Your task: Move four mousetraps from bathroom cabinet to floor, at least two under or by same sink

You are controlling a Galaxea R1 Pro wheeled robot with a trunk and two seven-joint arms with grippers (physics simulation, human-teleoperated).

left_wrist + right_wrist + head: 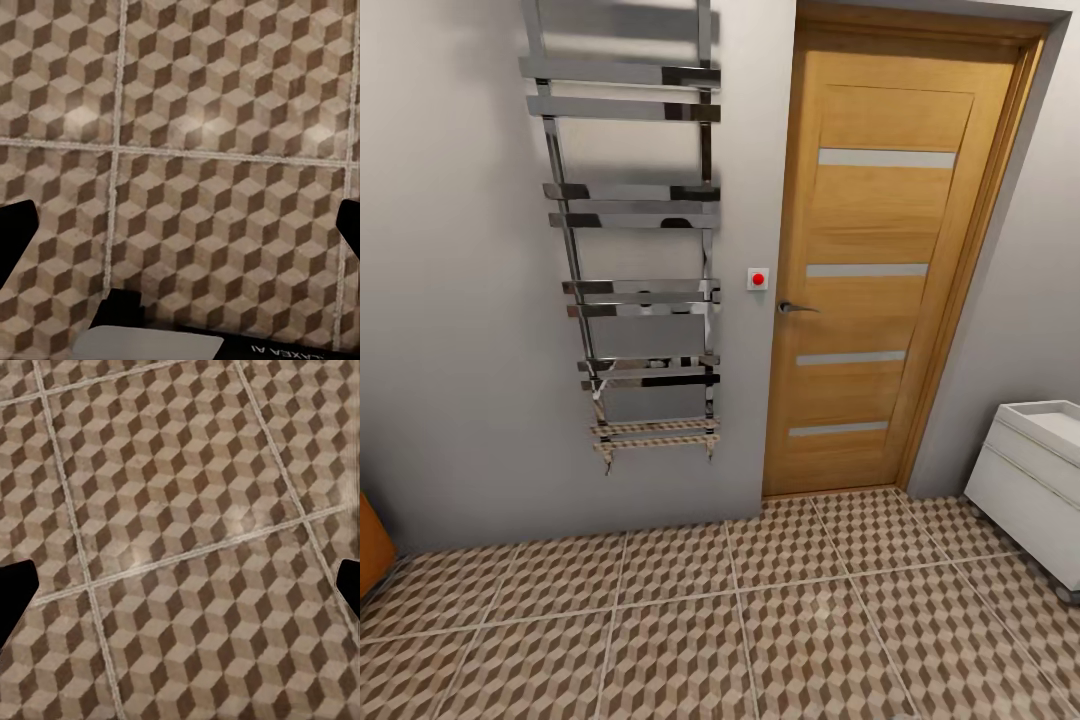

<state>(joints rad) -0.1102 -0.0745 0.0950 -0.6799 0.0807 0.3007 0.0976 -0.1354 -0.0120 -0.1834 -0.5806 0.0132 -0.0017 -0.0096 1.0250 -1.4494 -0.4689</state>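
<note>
Mousetraps I cannot find anywhere before me; what my head camera meets is the bathroom floor (690, 620), its large square tiles printed with brown, beige and cream cubes and split by pale grout lines, running up to a grey wall (450, 300). At about eleven o'clock a chrome ladder towel rail (635, 250) hangs on that wall, and at one o'clock stands a closed wooden door (870, 270) with four pale glass strips and a metal lever handle (795, 307); a small white plate with a red button (758, 278) sits between rail and door, just beside the handle. At roughly four o'clock the corner of the sink (1050, 420) shows, a white basin resting on its white drawer unit (1030, 500), which stands on the tiles near the door's foot. At eight o'clock, hard against the edge, an orange-brown sliver that may be the cabinet (372, 545) meets the floor, though I cannot be sure of it. Both my arms hang low with the wrists turned downward, so each wrist camera looks onto patterned tile. My left claw (180, 232) shows a dark fingertip at either edge of its view, spread wide with nothing between them but floor. My right claw (180, 585) is the same: dark tips far apart, gaping, holding nothing, bare tiles showing between them
</note>
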